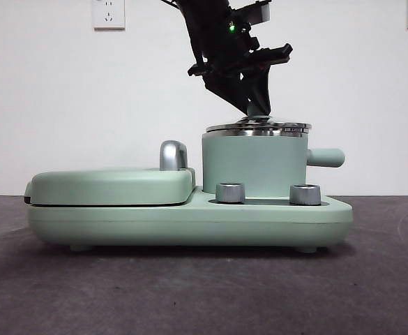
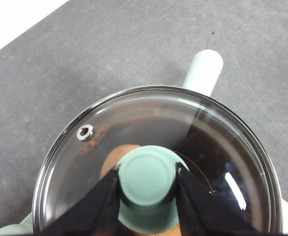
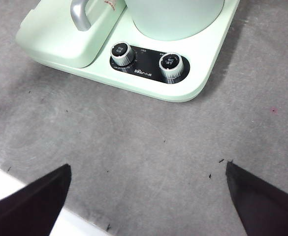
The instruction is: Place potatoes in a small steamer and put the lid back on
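Note:
The small steamer (image 1: pixel 254 164) stands on the right half of the mint-green base, its stubby handle (image 1: pixel 327 158) pointing right. The lid (image 1: pixel 258 127) is not quite seated on the steamer's steel rim. My left gripper (image 1: pixel 257 108) comes down from above and is shut on the lid's green knob (image 2: pixel 147 177). In the left wrist view the glass of the lid (image 2: pixel 148 118) shows the orange-brown potato (image 2: pixel 113 158) inside the pot, mostly hidden by the knob. My right gripper (image 3: pixel 148 169) is open and empty, above the table in front of the appliance; the steamer (image 3: pixel 173 17) is at the edge of its view.
The wide griddle cover (image 1: pixel 113 185) with its chrome handle (image 1: pixel 174 155) lies on the left of the base (image 1: pixel 190 223). Two steel dials (image 1: pixel 231 192) (image 1: pixel 305 194) stand on the front of the base. Dark grey tabletop lies all round.

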Tool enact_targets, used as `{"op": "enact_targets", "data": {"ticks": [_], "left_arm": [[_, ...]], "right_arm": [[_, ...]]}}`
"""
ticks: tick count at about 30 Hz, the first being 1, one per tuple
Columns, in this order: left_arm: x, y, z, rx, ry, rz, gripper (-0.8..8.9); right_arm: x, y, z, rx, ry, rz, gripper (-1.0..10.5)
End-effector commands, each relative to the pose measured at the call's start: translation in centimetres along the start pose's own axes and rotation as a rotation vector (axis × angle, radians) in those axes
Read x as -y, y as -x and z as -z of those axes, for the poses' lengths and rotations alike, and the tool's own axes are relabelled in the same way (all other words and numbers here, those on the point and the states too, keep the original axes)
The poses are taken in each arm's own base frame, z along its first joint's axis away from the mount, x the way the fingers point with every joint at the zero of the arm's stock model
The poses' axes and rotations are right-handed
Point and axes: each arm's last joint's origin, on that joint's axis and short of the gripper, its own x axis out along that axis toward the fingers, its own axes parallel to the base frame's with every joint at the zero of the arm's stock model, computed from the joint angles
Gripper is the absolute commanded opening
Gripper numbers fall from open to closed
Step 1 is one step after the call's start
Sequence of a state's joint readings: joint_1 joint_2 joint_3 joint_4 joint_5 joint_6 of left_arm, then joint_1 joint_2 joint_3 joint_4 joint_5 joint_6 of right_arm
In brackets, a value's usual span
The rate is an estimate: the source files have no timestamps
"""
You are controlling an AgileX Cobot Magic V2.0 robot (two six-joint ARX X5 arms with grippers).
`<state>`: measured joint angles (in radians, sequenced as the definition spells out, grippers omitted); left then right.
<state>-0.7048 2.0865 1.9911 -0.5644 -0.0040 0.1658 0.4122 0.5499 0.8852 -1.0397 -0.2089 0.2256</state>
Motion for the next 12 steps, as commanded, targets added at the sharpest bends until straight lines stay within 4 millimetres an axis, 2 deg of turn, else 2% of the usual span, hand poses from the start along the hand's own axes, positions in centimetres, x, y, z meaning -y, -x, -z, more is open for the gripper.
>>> {"op": "enact_targets", "data": {"ticks": [1, 12], "left_arm": [[0.41, -0.72, -0.47, 0.021, -0.033, 0.005, 0.14], [0.35, -0.96, 0.04, -0.026, -0.055, -0.019, 0.14]], "right_arm": [[-0.07, 0.03, -0.11, 0.005, -0.011, -0.006, 4.9], [-0.08, 0.03, -0.13, 0.006, -0.018, -0.006, 4.9]]}}
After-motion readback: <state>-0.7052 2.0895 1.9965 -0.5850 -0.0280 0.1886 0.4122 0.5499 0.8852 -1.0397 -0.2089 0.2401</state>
